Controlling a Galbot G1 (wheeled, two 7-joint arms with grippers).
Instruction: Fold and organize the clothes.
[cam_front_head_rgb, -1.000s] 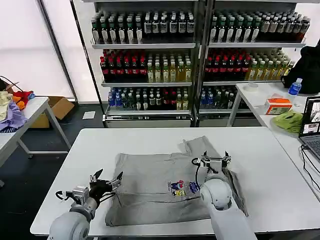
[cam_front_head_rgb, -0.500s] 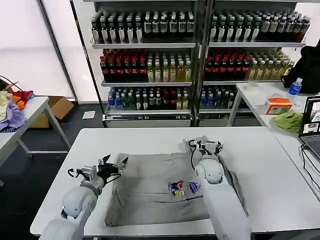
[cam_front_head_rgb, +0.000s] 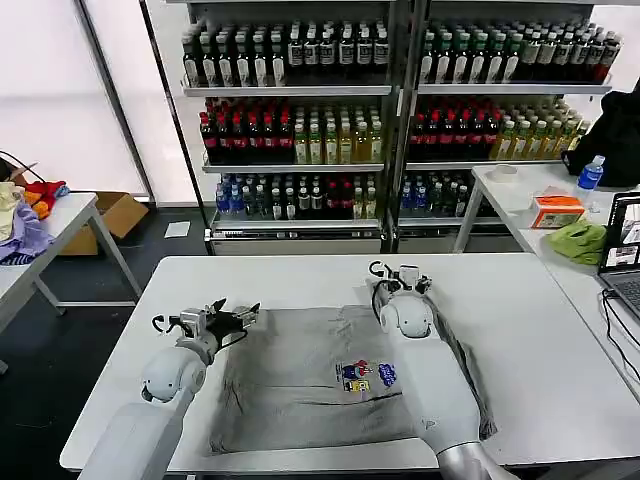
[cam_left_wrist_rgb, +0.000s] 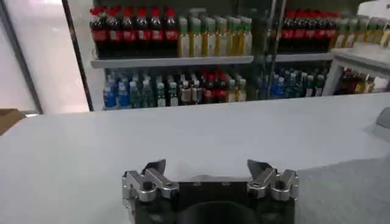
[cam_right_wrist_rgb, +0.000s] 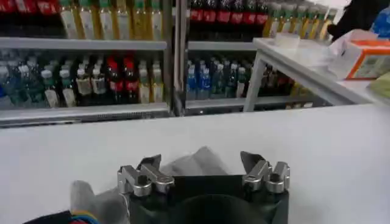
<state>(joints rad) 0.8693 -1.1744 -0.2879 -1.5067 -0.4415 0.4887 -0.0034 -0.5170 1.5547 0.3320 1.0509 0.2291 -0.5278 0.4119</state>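
Shirt (cam_front_head_rgb: 300, 375): light grey, laid flat on white table (cam_front_head_rgb: 520, 300), spread between the two pincers; small multicoloured chest print (cam_front_head_rgb: 358, 375) seen near its middle, nearer the R pincer's arm than the L pincer. One edge of grey cloth is also seen in L wrist view (cam_left_wrist_rgb: 341, 189), beside the L pincer.

Shirt far end: a bunched part (cam_right_wrist_rgb: 195, 163) is seen just past the R pincer's fingertips in R wrist view; contact can't be told.

R pincer (cam_front_head_rgb: 400, 274): held at shirt's far right corner, jaws wide apart (cam_right_wrist_rgb: 204, 164), nothing gripped between them.

L pincer (cam_front_head_rgb: 232, 317): held at shirt's left edge, near far corner; jaws wide apart (cam_left_wrist_rgb: 210, 167), nothing held; bare table top is seen ahead of the fingertips.

Table: white, shirt is lying on the half nearer the robot, far strip beyond both pincers bare.

Beyond pincers: drink shelves (cam_front_head_rgb: 390, 110) w/ rows of bottles, well behind table.

R of R pincer: second white table (cam_front_head_rgb: 520, 205) w/ orange box (cam_front_head_rgb: 556, 211), lime-green cloth (cam_front_head_rgb: 577, 242), laptop (cam_front_head_rgb: 622, 255).

L of L pincer: side table (cam_front_head_rgb: 60, 225) w/ coloured fabrics (cam_front_head_rgb: 25, 215); cardboard box (cam_front_head_rgb: 120, 213) on floor.
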